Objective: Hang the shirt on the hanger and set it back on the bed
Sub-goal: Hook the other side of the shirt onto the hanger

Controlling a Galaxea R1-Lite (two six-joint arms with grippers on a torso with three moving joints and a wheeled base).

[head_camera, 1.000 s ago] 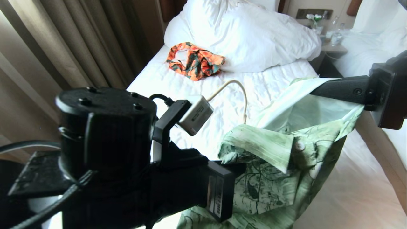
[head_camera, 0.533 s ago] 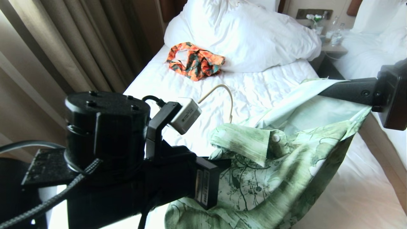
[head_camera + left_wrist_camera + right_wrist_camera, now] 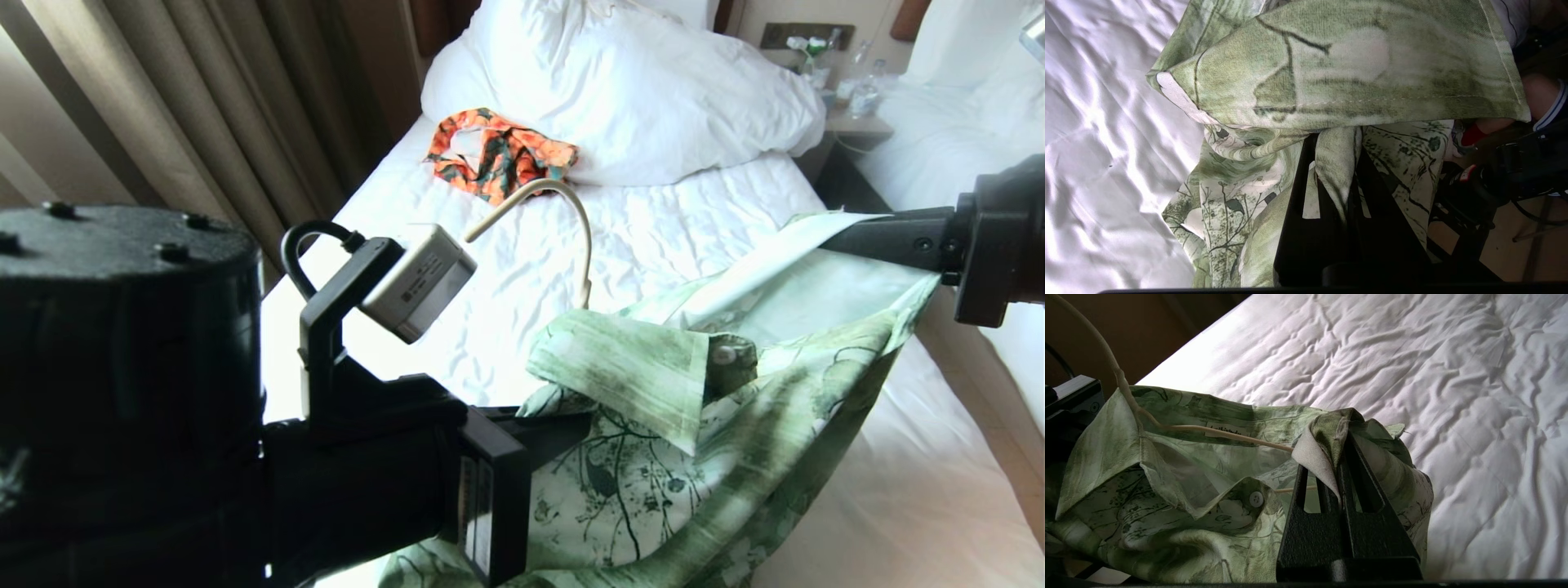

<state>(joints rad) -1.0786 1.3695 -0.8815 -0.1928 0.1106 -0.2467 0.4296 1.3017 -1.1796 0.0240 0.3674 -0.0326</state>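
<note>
Above the near edge of the bed [image 3: 653, 237], the green leaf-print shirt [image 3: 694, 457] hangs stretched between the 2 grippers, clear of the white sheets. The cream wire hanger [image 3: 571, 220] is inside it: the hook stands up out of the collar, and in the right wrist view its thin arm [image 3: 1224, 435] runs under the collar toward the far shoulder. The left gripper [image 3: 1331, 179] has its fingers closed on a fold of fabric at the near side of the shirt; the right gripper [image 3: 1337, 457] has its fingers pinched shut on a bunched fold at the opposite shoulder.

Compared with a second ago, the left arm has come up and closer to the head camera, filling more of that view, and the hook has risen and swung left, now overlapping the edge of the orange patterned garment [image 3: 502, 159] lying by the duvet [image 3: 653, 98]. The collar has shifted left too, while the right gripper has stayed near its place.

That suggests the shirt is being lifted and spread on the hanger. Judging from this, the hanging step looks nearly complete, and setting it back down on the bed remains.
</note>
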